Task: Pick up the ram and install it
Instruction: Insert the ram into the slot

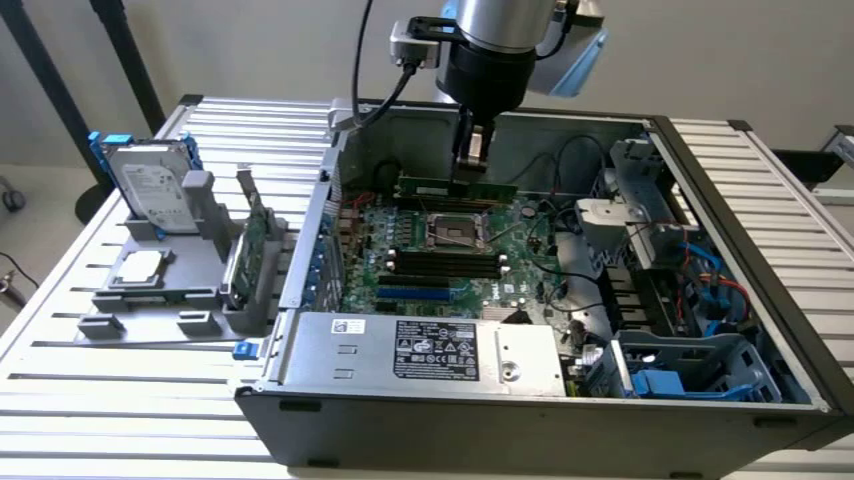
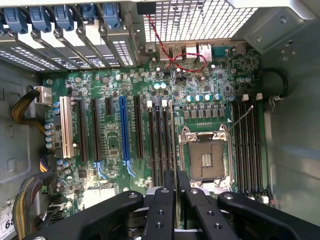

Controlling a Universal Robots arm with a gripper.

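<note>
- My pincer [image 1: 470, 172] [image 2: 175, 174] hangs down into the open dark-grey metal computer case [image 1: 534, 430], with its two black fingers [image 2: 164, 200] drawn almost together.
- Between them I grip the ram [image 1: 454, 188], a long, thin dark-green circuit-board stick. I hold it by its upper edge near the middle, and it lies level, running from the exterior view's left to its right.
- The ram sits over the green motherboard [image 1: 514, 290] [image 2: 115, 80], on the near side of the square silver processor socket [image 1: 454, 232] [image 2: 207, 160]. I cannot tell whether its lower edge touches the board.
- A bank of long black memory slots [image 1: 447, 264] [image 2: 161, 145] lies just on the near side of that socket.
- My wrist view shows a second bank of black slots [image 2: 247, 145] on the socket's other side.
- A silver power-supply box with printed labels [image 1: 427, 350] lies along the near wall of the case.
- Outside the case, on the exterior view's left, a grey plastic holder [image 1: 160, 290] rests on the slatted aluminium table [image 1: 80, 390].
- A silver hard drive with blue rails [image 1: 150, 180] stands at the holder's far end.
- A taller green expansion card with a metal bracket [image 1: 251, 245] stands upright in the holder, close to the case wall.
</note>
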